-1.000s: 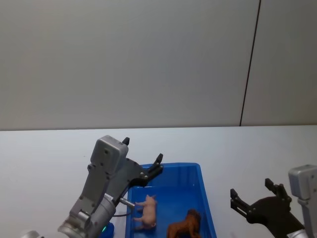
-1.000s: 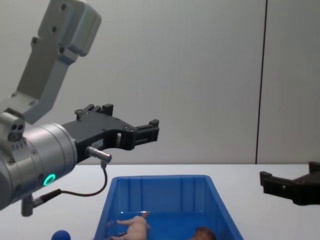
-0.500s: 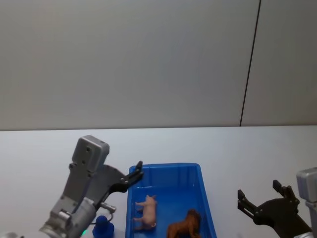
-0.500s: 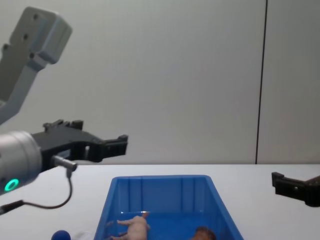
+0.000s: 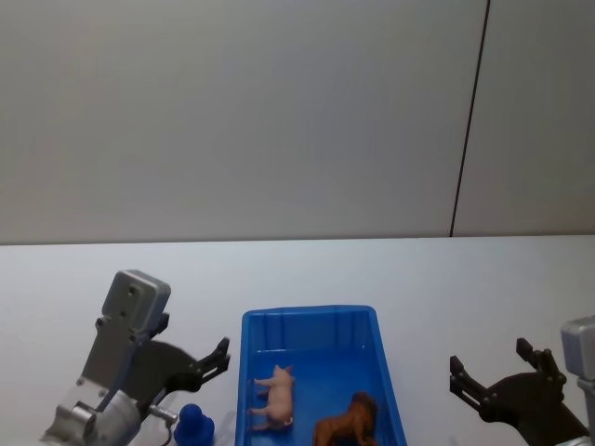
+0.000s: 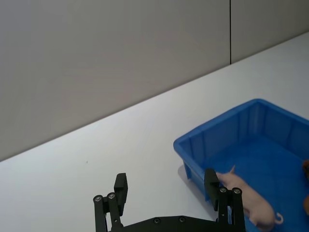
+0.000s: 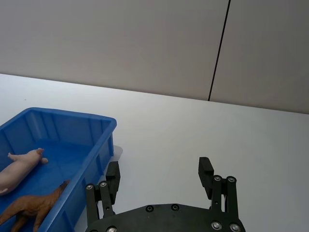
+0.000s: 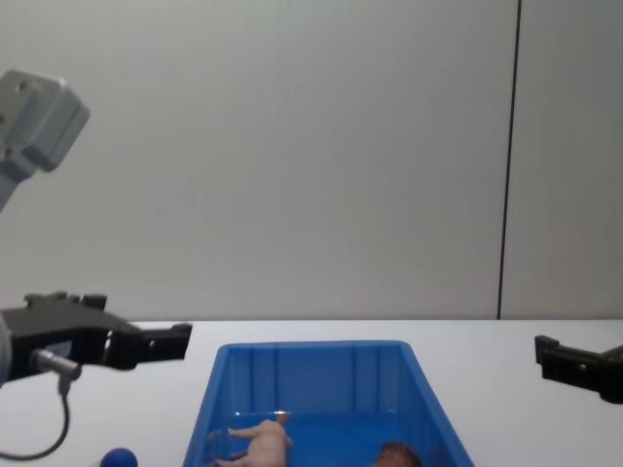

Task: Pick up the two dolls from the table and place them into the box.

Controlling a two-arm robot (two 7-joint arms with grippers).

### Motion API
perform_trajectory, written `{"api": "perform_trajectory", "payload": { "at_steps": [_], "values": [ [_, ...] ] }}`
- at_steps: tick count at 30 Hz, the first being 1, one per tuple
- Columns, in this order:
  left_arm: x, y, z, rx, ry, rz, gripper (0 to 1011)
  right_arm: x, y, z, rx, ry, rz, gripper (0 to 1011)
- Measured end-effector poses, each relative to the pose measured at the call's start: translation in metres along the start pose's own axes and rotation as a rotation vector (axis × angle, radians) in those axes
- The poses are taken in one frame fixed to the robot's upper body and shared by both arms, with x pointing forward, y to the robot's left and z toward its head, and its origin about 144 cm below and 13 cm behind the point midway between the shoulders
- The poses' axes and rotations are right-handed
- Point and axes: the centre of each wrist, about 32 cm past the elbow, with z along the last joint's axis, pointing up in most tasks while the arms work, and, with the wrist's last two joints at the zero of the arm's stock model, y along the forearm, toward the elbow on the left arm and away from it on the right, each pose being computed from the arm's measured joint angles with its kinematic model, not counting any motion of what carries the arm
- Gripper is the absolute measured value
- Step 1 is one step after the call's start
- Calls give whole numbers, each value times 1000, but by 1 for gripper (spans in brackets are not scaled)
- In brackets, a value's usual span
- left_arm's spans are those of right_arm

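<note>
Withdrawn from above the blue bin, the left claw now hangs at its nine o'clock, jaws wide and empty. Inside lie the pink pig, long axis toward twelve o'clock, and the brown lion, both likely light and rigid, best pinched across the body. The right claw hovers wide over the tabletop at three o'clock.
</note>
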Motion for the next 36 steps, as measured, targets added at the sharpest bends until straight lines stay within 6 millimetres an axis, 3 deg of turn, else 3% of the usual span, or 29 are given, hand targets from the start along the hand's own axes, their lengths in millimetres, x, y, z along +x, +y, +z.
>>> {"api": "perform_trajectory", "payload": {
  "at_steps": [34, 36],
  "values": [
    [22, 8, -38, 208, 44, -85, 1001, 1, -1, 0, 0, 0, -4, 1001],
    [23, 8, -40, 212, 48, -95, 961, 0, -1, 0, 0, 0, -4, 1001]
  ]
}}
